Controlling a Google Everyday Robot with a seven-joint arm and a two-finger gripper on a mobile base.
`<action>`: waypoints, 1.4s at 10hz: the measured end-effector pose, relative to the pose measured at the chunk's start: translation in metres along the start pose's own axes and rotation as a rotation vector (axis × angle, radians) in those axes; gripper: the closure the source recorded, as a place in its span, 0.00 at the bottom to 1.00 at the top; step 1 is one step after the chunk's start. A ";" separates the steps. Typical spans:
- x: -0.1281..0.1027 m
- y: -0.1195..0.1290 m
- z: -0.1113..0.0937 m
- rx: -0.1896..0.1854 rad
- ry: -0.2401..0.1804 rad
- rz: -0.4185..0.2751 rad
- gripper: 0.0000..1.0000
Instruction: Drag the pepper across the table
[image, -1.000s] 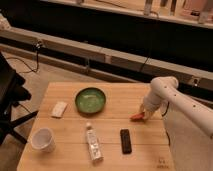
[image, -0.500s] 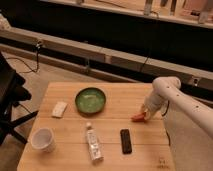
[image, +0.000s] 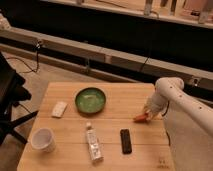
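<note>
The pepper (image: 140, 118) is a small red-orange shape lying on the light wooden table (image: 115, 107), near its right edge. My gripper (image: 148, 114) is at the end of the white arm that comes in from the right. It is down at the table, right against the pepper's right end. The black remote (image: 126, 140) lies a little in front and to the left of the pepper.
A green bowl (image: 90, 100) sits at the table's middle back. A small white block (image: 59, 109) lies at the left. A white cup (image: 43, 139) stands front left. A clear bottle (image: 93, 145) lies front centre. A black chair (image: 10, 100) stands left of the table.
The gripper and the pepper have shifted slightly toward the right edge of the table. Everything else is still.
</note>
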 end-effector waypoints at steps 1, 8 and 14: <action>0.002 0.002 0.000 -0.001 0.000 -0.001 0.99; 0.010 0.005 -0.002 -0.005 -0.009 -0.004 0.99; 0.017 0.006 -0.004 -0.007 -0.015 -0.004 0.99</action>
